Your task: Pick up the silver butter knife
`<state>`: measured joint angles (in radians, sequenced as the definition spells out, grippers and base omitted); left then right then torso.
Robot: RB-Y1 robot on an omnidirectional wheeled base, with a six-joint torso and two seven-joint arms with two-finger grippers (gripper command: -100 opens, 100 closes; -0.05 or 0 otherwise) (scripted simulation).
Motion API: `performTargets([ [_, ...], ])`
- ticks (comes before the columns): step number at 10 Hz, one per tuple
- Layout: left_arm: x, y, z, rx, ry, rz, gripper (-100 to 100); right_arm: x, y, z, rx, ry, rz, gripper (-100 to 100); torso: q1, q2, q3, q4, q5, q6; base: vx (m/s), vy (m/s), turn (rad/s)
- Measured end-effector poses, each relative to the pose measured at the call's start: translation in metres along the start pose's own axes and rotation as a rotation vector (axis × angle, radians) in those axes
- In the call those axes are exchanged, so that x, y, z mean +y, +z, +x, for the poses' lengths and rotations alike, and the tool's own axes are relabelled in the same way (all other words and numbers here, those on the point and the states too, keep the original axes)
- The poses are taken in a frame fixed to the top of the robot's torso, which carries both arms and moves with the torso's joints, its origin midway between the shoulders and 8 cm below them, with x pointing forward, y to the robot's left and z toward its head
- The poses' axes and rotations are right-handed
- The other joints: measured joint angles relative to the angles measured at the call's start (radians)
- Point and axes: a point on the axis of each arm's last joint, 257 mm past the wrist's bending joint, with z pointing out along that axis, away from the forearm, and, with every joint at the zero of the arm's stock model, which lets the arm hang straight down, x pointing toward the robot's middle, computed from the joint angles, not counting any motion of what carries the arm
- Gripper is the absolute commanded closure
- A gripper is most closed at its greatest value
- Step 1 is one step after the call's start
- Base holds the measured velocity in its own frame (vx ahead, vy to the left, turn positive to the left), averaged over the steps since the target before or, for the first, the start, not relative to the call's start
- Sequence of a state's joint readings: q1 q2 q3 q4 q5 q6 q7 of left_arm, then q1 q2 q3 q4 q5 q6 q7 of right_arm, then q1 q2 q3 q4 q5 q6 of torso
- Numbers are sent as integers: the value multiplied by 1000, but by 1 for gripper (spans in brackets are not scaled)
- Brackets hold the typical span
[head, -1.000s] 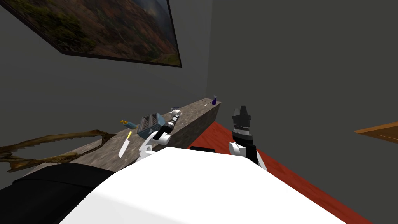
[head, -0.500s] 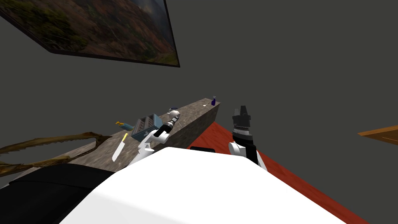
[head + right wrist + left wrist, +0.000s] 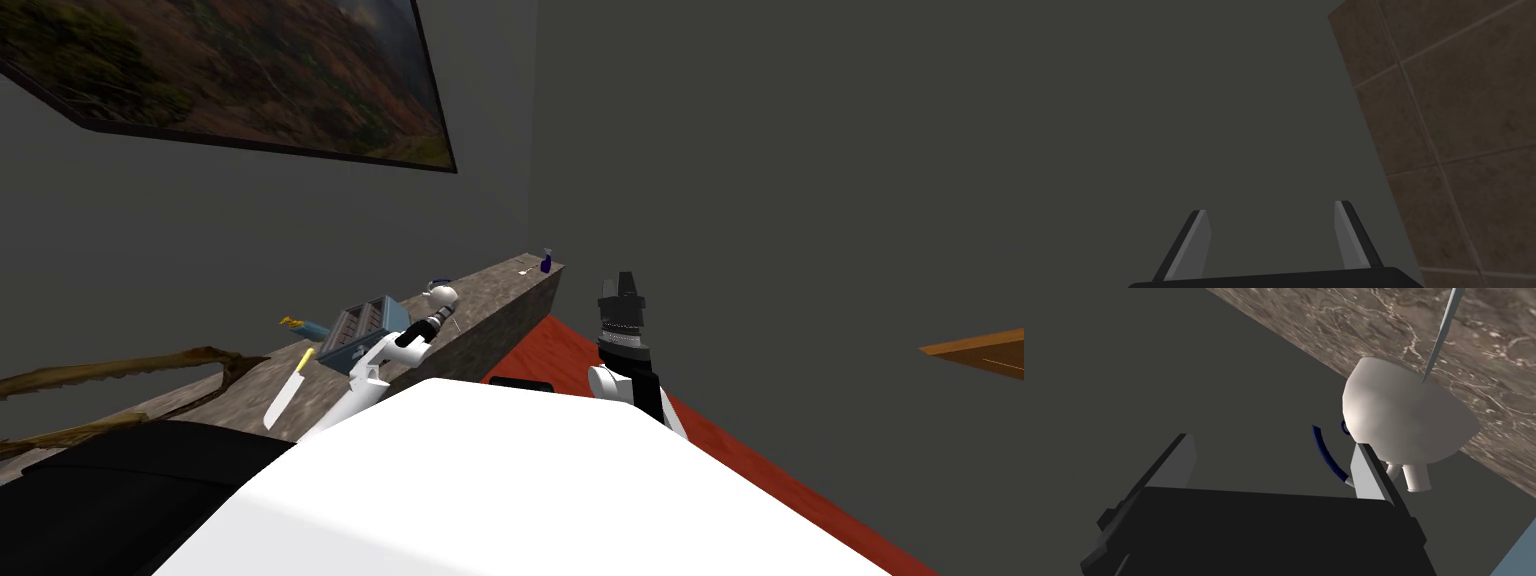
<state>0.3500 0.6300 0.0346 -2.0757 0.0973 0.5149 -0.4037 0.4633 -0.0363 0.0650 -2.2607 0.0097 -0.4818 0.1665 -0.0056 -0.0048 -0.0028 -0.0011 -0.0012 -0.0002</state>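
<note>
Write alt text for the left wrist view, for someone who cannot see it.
The left gripper has its fingers open and empty in front of a grey wall. Just beyond one finger, a white rounded vessel with a thin dark blue handle sits on a brown marbled counter, and a slim silver blade points at it.

you'll see white arm shells w/ dark joints: left forearm (image 3: 370, 375), right forearm (image 3: 605, 382). right wrist has a ribbed grey collar (image 3: 623, 338). left gripper (image 3: 1274, 443) & right gripper (image 3: 1270, 207): dark box, 2 thin lt-grey blade fingers.
</note>
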Motion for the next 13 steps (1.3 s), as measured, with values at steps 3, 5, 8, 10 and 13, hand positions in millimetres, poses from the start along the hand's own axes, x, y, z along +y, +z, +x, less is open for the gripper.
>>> performTargets([
  [3, 43, 1, 4, 38, 46, -107, -100, 0, 0, 0, 0, 0, 0, 0, 1, 0, 0, 0, 0, 0, 74, -72, -13],
  [5, 87, -5, 0, 68, 77, -202, -100, 0, 0, 0, 0, 0, 0, 0, -1, -2, -1, 0, 0, 0, 101, -112, -17],
  [8, 142, -15, 1, 112, 114, -347, -100, 0, 0, 0, 0, 0, 0, 0, -3, -2, -1, 0, -1, 0, 99, -125, -21],
  [10, 181, -28, 0, 139, 130, -439, -100, 0, 0, 0, 0, 0, 0, 0, -1, -1, -1, 0, -1, 0, 101, -95, -21],
  [13, 226, -48, -6, 174, 149, -558, -100, 0, 0, 0, 0, 0, 0, 0, 0, -1, 0, 0, 0, 0, 87, -87, -19],
])
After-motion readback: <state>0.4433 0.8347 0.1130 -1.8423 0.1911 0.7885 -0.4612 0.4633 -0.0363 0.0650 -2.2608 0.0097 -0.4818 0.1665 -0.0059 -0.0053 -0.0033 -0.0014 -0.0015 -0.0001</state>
